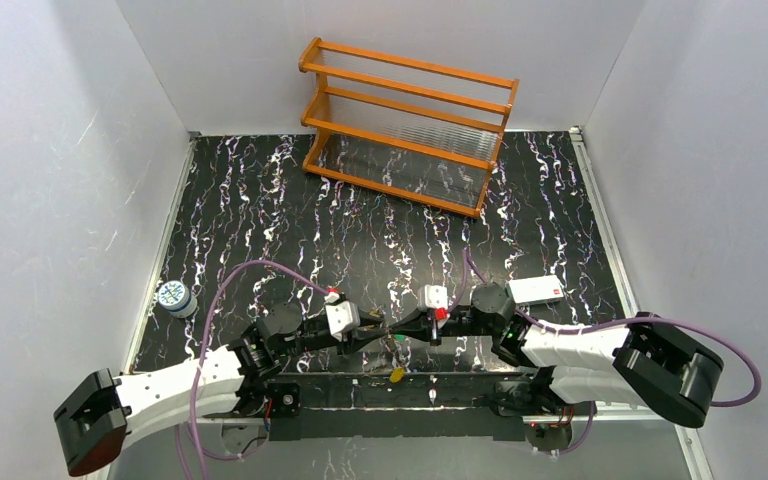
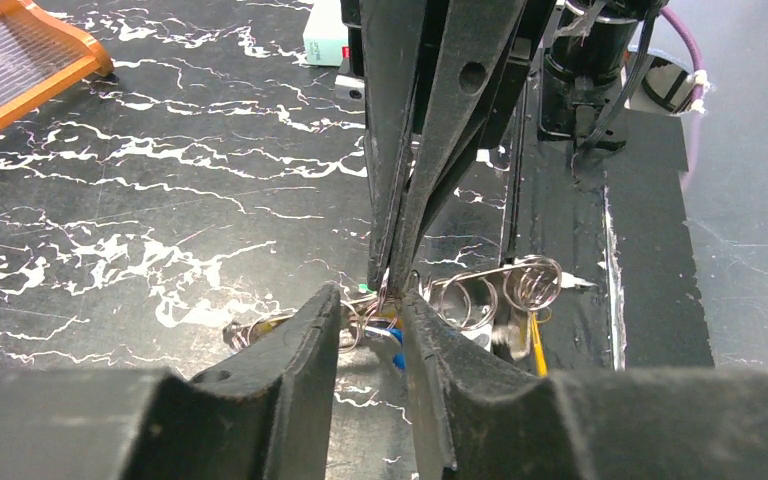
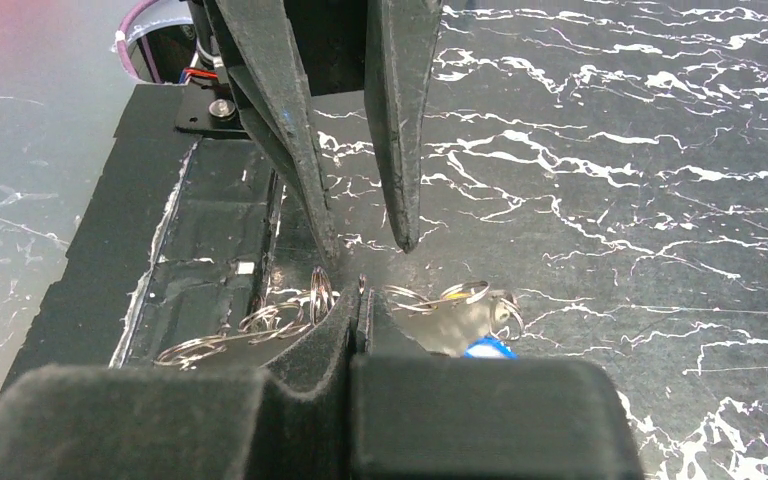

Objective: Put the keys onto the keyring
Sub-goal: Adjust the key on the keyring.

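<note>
Standing well behind keys (image 1: 397, 375): orange rack (image 1: 407, 125); disc (image 1: 173, 296) leftward.

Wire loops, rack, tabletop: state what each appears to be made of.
Wire loops: thin bare metal, probably steel, silvery with bright glints along the coils. Rack: likely wood, orange-brown with a glossy shine on the rails. Tabletop: black with white marble-like veining, smooth and slightly reflective; probably a printed sheet or laminate, though real stone cannot be excluded.
</note>
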